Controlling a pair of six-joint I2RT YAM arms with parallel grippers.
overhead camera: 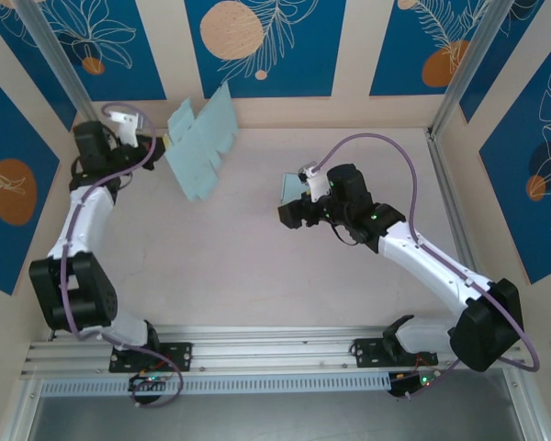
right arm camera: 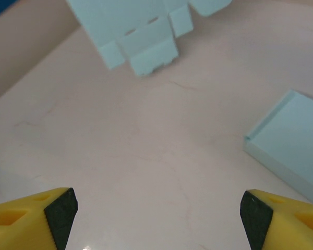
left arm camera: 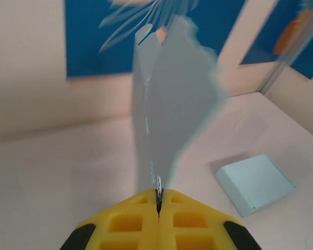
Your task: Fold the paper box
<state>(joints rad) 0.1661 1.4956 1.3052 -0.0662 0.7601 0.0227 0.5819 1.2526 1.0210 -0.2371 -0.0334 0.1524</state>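
Yellow pads at the bottom of the left wrist frame: that's my left gripper (left arm camera: 158, 204), jaws pressed together on the bottom edge of the pale blue paper blank (left arm camera: 172, 104). The sheet stands up from the pinch toward the top centre of that frame, clear of the table (left arm camera: 68, 172).

From overhead, the blank (overhead camera: 202, 142) hangs at the upper left, near the back wall, with its flaps and cut-outs spread out. The right wrist view has it at top centre (right arm camera: 141, 31), and the tabs there look flat, none turned up. The left wrist view hints at a bend along its length, but I can't tell if that's a real crease.

My right gripper (right arm camera: 156, 208) is wide open with nothing between the fingers, looking down at bare table. Overhead it sits centre-right (overhead camera: 289, 216), well apart from the blank.

Just beside it lies a small blue box (overhead camera: 289, 188), lower right in the left wrist frame (left arm camera: 255, 182). It looks already folded.

My read is that the pickup is done and the folding isn't. The walls, flaps and tucking are all left, and the right arm needs to come across to help.
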